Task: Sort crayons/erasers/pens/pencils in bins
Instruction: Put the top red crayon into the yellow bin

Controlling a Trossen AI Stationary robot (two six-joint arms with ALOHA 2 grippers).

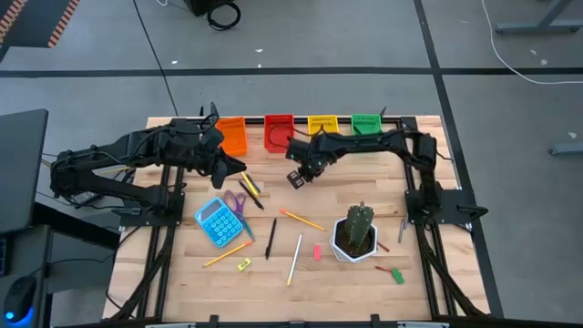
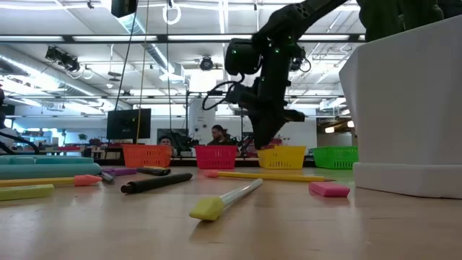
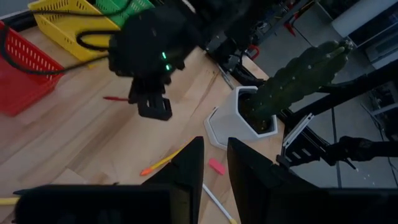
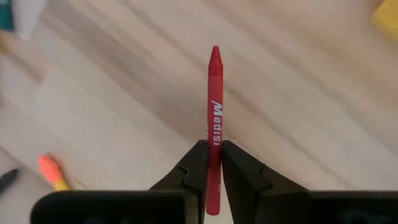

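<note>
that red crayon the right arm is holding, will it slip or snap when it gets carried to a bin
The red crayon is pinched near its middle by the right gripper, but it may pivot. It looks thin and waxy, so a hard squeeze could snap it. Probably very light.

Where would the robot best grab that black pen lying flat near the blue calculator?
Probably at the middle of the slim black pen, coming straight down from above. It lies flat on the wooden table, clear of the blue calculator, so the fingers could close across its narrow width. The left gripper is nearer; the right gripper is already shut on a red crayon.
</note>
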